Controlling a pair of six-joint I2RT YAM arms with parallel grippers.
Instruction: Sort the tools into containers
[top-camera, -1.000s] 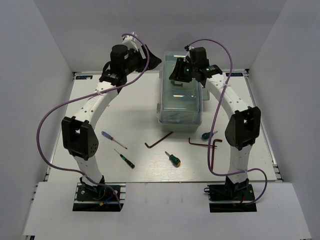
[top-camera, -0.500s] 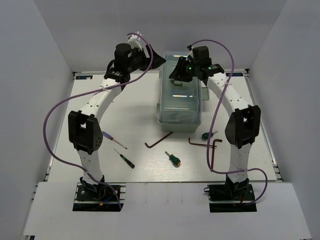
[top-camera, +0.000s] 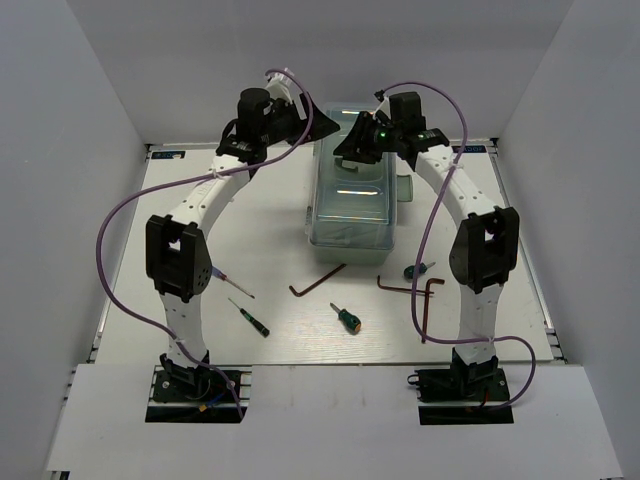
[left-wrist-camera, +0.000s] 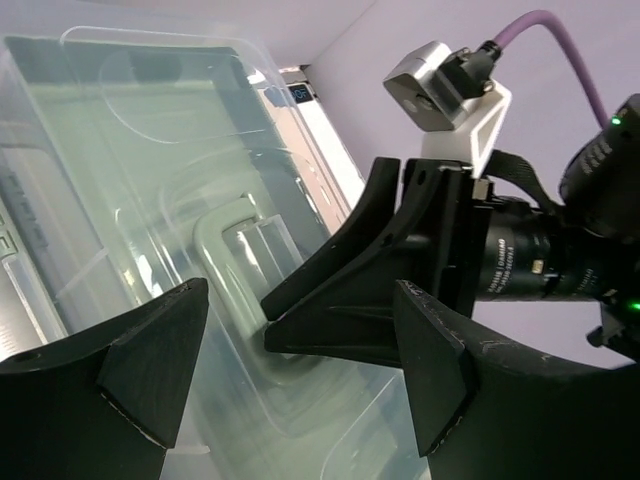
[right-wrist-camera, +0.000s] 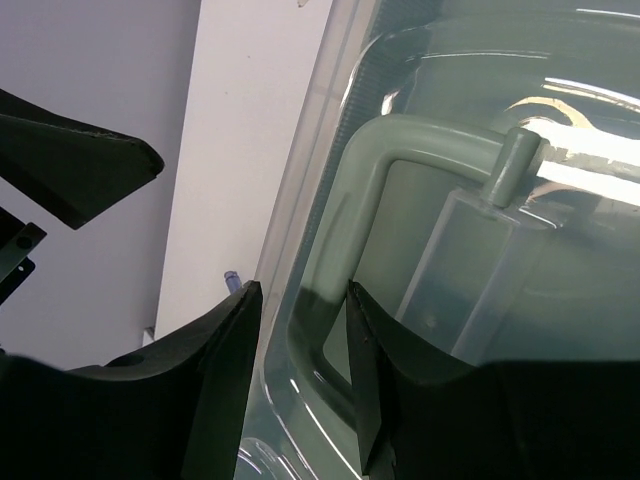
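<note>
The pale green toolbox (top-camera: 350, 200) with its clear lid (left-wrist-camera: 150, 150) stands at the back middle, slightly skewed. My right gripper (top-camera: 347, 148) is shut on the lid's left rim (right-wrist-camera: 300, 250), next to the green handle (right-wrist-camera: 420, 150) under the lid. My left gripper (top-camera: 318, 120) is open just left of it, jaws wide apart over the lid (left-wrist-camera: 298, 310), holding nothing. On the table lie a blue-handled screwdriver (top-camera: 226, 280), a dark screwdriver (top-camera: 250, 318), three hex keys (top-camera: 316, 281) (top-camera: 418, 291) and two green-handled screwdrivers (top-camera: 347, 318) (top-camera: 413, 269).
White walls enclose the table on three sides. Purple cables loop from both arms. The right arm's wrist camera (left-wrist-camera: 450, 85) is close to my left gripper's fingers. The tools lie in front of the toolbox, between the two arm bases.
My left gripper has swung right to the toolbox's back left corner. The toolbox's near end has shifted left under my right gripper's hold.
</note>
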